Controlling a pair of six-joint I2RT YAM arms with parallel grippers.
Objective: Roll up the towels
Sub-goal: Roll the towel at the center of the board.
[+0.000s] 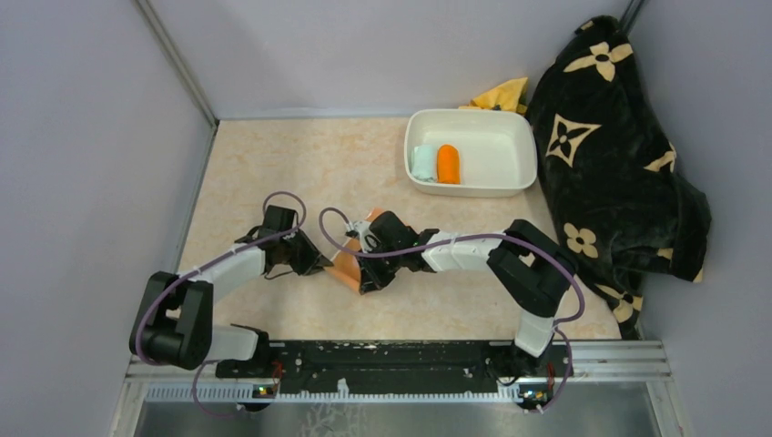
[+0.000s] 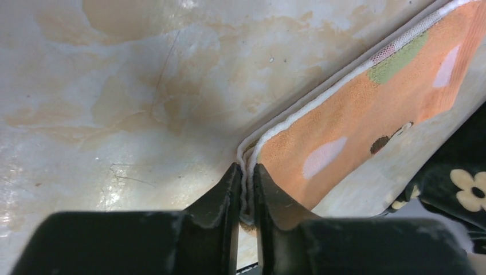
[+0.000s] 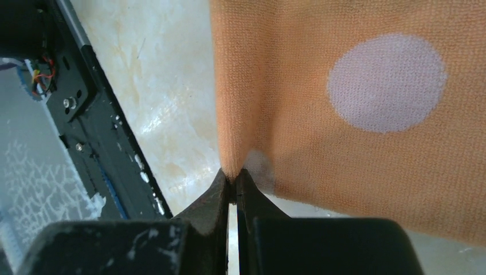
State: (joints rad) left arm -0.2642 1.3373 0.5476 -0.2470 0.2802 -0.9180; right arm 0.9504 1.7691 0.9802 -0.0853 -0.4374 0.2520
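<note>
A folded patterned towel (image 1: pixel 344 270), orange with pale spots and a white hem, lies mid-table between both arms. In the left wrist view my left gripper (image 2: pixel 246 167) is shut on the towel's (image 2: pixel 355 114) layered white-edged corner. In the right wrist view my right gripper (image 3: pixel 232 175) is shut on a pinched orange fold of the towel (image 3: pixel 344 143), lifting it slightly. From above, the left gripper (image 1: pixel 320 264) and right gripper (image 1: pixel 369 280) stand close together at the cloth. A rolled mint towel (image 1: pixel 422 164) and a rolled orange towel (image 1: pixel 448 164) lie side by side in the white tub (image 1: pixel 471 188).
The big black blanket with tan flowers (image 1: pixel 619 155) is heaped along the right wall beside the tub. A yellow cloth (image 1: pixel 503 94) pokes out behind the tub. Grey walls close the table on the left, back and right; the arms' rail runs along the near edge.
</note>
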